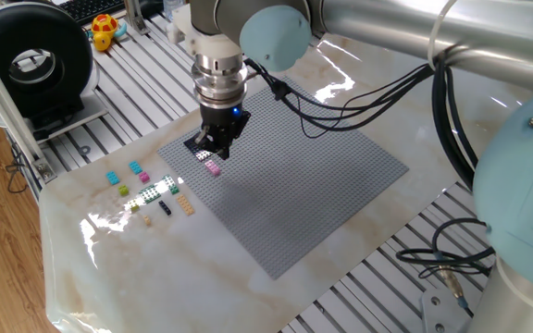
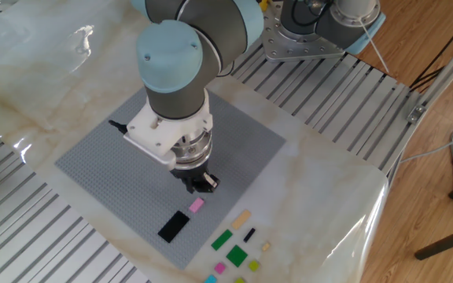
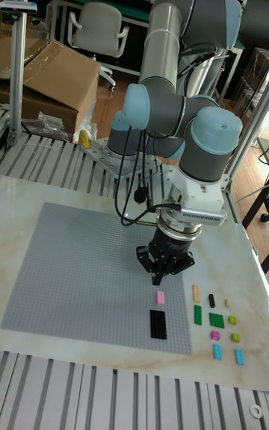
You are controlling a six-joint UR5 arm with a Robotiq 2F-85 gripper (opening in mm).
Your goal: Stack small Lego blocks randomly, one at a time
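Observation:
A small pink Lego block (image 1: 213, 167) (image 2: 197, 204) (image 3: 159, 298) sits on the grey baseplate (image 1: 294, 176) near its edge. My gripper (image 1: 214, 151) (image 2: 202, 185) (image 3: 161, 275) hangs just above it, apart from it, closed and holding nothing. A flat black block (image 2: 174, 226) (image 3: 158, 323) lies on the baseplate beside the pink one. The other small Lego blocks lie loose on the marble: cyan (image 1: 113, 178), pink (image 1: 135, 167), tan (image 2: 241, 218) (image 3: 196, 293), green (image 2: 236, 255) (image 3: 216, 319) and black (image 2: 249, 234).
The marble tabletop (image 1: 109, 268) rests on a slatted aluminium frame (image 1: 405, 287). A black round device (image 1: 35, 65) stands at the back left. Cables (image 1: 359, 92) hang from the arm above the baseplate. The arm's base sits on the frame.

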